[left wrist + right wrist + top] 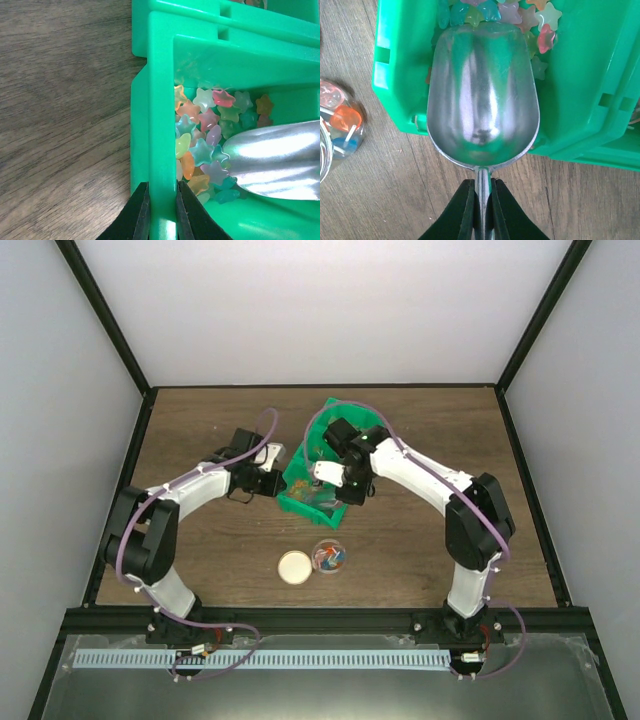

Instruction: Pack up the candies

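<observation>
The left claw (271,481) sits against the left edge of a green bin (299,487) on the wooden counter (200,430). The right claw (328,478) hangs over the bin, just to the right of the left claw, with a pale scoop (322,471) at its tip. Below both claws, toward the arm bases, a tan lid (294,567) lies flat. Just beside it on the right stands a clear jar (329,558) with coloured bits inside.

Middle shows scoop (275,160), which covers some candies (202,150); left edge crops jar (354,134).
</observation>
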Available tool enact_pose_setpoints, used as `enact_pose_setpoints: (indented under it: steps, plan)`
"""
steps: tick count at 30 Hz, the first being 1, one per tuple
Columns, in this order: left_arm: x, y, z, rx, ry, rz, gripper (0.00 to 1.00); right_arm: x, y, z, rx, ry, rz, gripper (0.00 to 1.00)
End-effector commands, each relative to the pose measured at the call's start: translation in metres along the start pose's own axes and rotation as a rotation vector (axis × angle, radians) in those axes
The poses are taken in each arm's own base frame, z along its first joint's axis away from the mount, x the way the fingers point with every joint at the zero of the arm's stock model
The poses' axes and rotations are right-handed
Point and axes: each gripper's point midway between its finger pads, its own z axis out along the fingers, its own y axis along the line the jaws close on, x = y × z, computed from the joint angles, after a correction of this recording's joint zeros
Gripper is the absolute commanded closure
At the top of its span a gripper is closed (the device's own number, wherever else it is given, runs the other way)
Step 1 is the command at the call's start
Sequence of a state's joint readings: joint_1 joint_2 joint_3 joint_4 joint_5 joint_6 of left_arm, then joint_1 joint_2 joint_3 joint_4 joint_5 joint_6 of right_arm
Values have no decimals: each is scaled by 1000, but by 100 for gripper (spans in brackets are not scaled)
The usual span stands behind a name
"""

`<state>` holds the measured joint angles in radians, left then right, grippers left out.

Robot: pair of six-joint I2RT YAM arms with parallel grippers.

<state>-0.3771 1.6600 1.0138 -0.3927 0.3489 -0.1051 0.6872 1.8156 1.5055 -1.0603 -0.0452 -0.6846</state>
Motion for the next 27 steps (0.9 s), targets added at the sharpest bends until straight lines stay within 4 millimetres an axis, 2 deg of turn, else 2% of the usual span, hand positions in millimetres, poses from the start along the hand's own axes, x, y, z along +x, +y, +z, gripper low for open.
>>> enact_pose_setpoints:
  steps: [1,9,15,19,24,27]
  plan:
    - [-25,-4,-2,14,-64,15,96,5,3,2,-51,37,19,99]
    - [-28,-5,2,19,-61,12,96,1,10,43,-134,143,101,99]
    - [-25,-5,5,25,-49,4,96,-5,15,62,-141,73,141,99]
    - [-24,-7,7,42,-42,1,96,-29,13,71,-153,-56,175,99]
    - [-19,-3,9,27,-25,5,96,-72,-4,63,-124,-276,191,99]
    - [-19,1,6,14,-28,10,96,-78,-11,55,-125,-379,211,99]
